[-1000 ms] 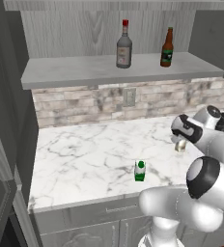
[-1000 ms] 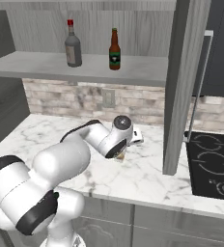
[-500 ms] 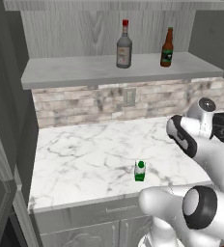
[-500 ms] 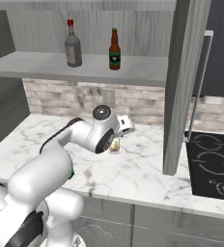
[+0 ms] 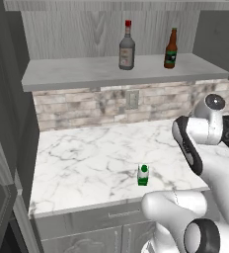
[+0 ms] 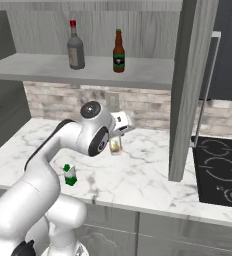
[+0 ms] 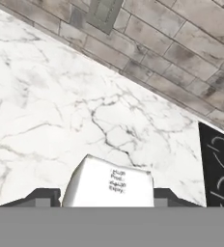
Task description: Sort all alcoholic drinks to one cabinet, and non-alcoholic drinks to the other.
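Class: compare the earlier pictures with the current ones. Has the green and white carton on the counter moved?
No. The green and white carton stands at the same spot near the counter's front edge, same as before relative to the wall outlet.

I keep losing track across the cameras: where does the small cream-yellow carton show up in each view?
Left base view: I cannot make it out; the arm covers that stretch of counter.
Right base view: cream-yellow carton just right of the arm's wrist, held above the marble counter.
Hand view: the carton at bottom centre, between the end effector's fingertips.
Shared landmark: the wall outlet in the stone backsplash, also seen at and.
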Robot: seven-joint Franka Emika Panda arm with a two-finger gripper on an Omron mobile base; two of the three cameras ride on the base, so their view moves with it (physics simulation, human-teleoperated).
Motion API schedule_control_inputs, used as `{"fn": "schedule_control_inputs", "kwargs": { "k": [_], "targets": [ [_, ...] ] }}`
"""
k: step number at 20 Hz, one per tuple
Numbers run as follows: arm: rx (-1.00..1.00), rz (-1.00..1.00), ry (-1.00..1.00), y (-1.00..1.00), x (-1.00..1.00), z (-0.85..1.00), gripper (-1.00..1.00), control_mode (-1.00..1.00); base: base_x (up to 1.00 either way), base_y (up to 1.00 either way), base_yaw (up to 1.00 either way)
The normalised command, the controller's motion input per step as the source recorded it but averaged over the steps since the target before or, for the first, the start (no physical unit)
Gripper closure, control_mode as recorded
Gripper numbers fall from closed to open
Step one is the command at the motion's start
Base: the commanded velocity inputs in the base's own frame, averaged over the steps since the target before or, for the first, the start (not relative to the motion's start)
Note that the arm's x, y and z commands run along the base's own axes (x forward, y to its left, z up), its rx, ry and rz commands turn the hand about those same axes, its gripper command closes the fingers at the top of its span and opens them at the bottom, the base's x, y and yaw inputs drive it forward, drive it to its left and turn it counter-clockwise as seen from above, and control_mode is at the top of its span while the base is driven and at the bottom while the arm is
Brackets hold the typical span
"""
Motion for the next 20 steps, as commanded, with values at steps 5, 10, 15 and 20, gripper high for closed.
{"fn": "schedule_control_inputs", "kwargs": {
  "k": [5, 10, 15, 20],
  "targets": [
    [-0.01, -0.03, -0.08, 0.00, -0.38, 0.48, 1.00, -1.00, 0.00, 0.00, 0.00],
    [0.00, -0.02, -0.10, 0.01, -0.38, 0.47, 1.00, -1.00, 0.00, 0.00, 0.00],
    [0.00, -0.02, -0.14, 0.03, -0.38, 0.46, 1.00, -1.00, 0.00, 0.00, 0.00],
    [0.00, -0.02, -0.15, 0.08, -0.36, 0.46, 1.00, -1.00, 0.00, 0.00, 0.00]
  ]
}}
